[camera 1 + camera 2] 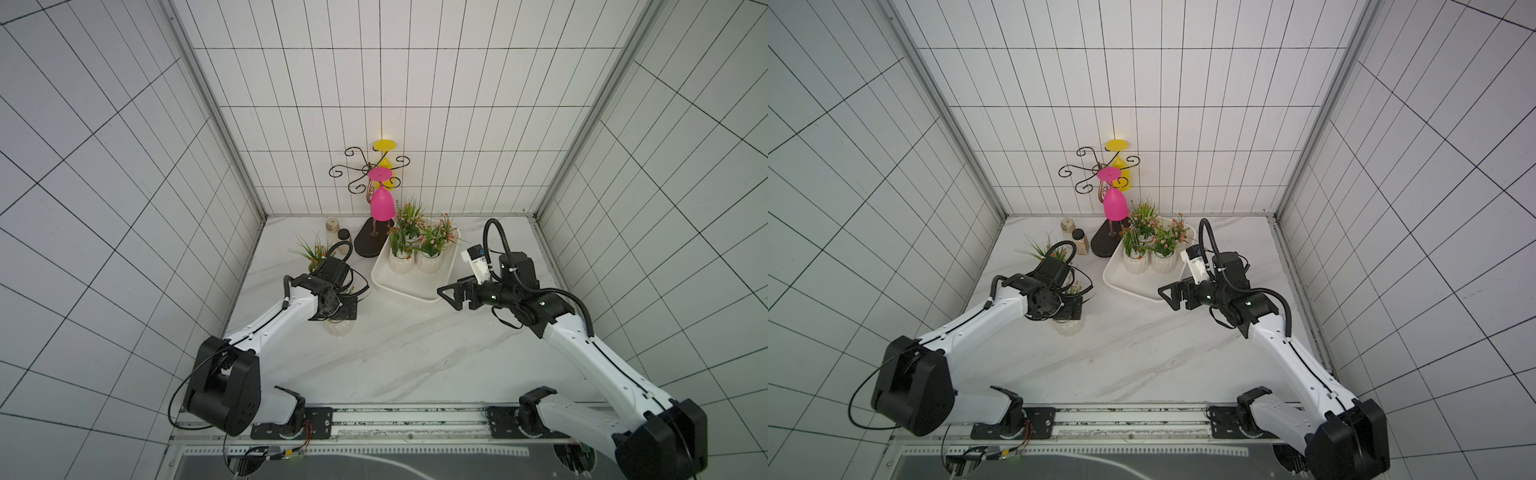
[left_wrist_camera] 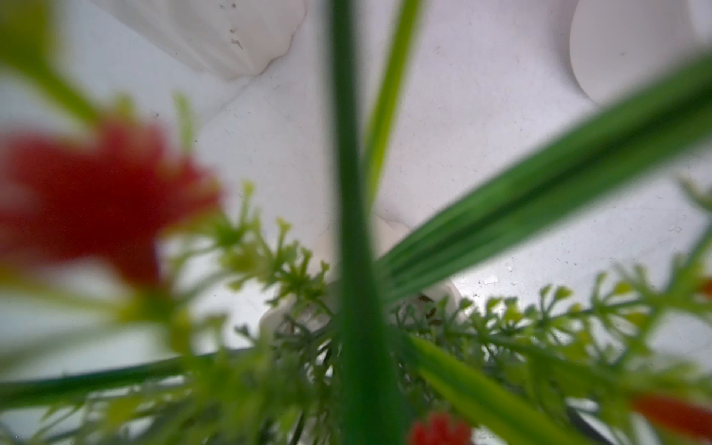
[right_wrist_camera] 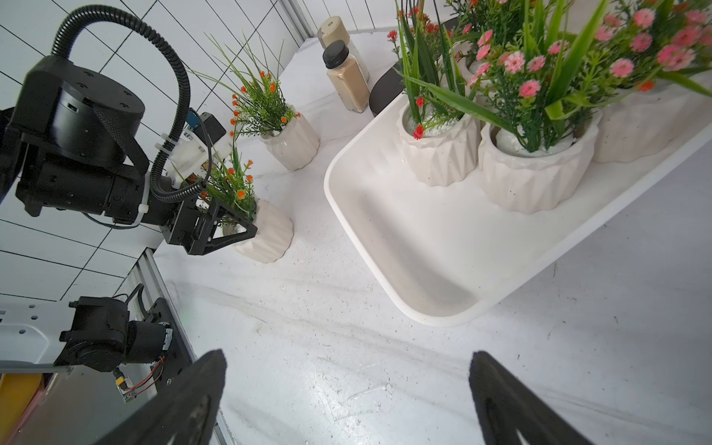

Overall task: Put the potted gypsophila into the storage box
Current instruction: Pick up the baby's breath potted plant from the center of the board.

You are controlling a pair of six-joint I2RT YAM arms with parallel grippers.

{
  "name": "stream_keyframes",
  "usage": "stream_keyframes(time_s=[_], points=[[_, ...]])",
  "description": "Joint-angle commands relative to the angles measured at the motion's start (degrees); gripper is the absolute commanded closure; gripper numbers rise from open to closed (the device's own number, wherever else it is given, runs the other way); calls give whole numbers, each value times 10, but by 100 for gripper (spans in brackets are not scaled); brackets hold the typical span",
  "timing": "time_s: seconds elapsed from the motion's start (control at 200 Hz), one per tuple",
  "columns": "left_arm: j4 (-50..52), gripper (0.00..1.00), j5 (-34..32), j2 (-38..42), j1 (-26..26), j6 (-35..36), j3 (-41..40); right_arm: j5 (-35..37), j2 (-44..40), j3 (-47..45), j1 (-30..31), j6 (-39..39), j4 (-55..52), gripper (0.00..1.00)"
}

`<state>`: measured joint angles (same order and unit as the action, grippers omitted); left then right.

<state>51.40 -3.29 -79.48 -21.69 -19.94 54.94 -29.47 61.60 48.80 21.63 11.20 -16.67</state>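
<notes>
The white storage box (image 1: 399,293) lies at the back centre in both top views (image 1: 1121,286) and holds several potted gypsophila (image 1: 428,259) at its far end. Two more pots stand on the table to its left. My left gripper (image 1: 340,316) is down over the nearer pot (image 1: 338,328); the right wrist view shows one finger (image 3: 227,239) at that pot's (image 3: 269,231) rim, the other hidden by the stems. The left wrist view is filled with blurred leaves and red flowers. My right gripper (image 3: 348,358) is open and empty over bare table by the box's near corner.
The farther loose pot (image 3: 291,142) stands by the left wall. Behind it are two small bottles (image 1: 344,239). A wire rack on a dark base (image 1: 372,243) holds a pink glass (image 1: 381,203) and a yellow glass (image 1: 384,145) by the back wall. Tiled walls enclose three sides.
</notes>
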Motion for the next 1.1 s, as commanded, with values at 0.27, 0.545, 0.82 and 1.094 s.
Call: stream_keyframes(time_s=[0.27,0.545,0.82,1.094], points=[[-20,8,-10,-7,0,-10,-13,-11,-9,7,-7,-2,3,1],[-19,18,-7,-11,-1,-2,-6,-10,-8,8,-6,-4,3,1],[-15,28,22,9,-1,15,11,-21,1,8,-7,-4,0,1],[21,28,47,35,-2,62,68,-46,-2,3,-13,-10,-7,1]])
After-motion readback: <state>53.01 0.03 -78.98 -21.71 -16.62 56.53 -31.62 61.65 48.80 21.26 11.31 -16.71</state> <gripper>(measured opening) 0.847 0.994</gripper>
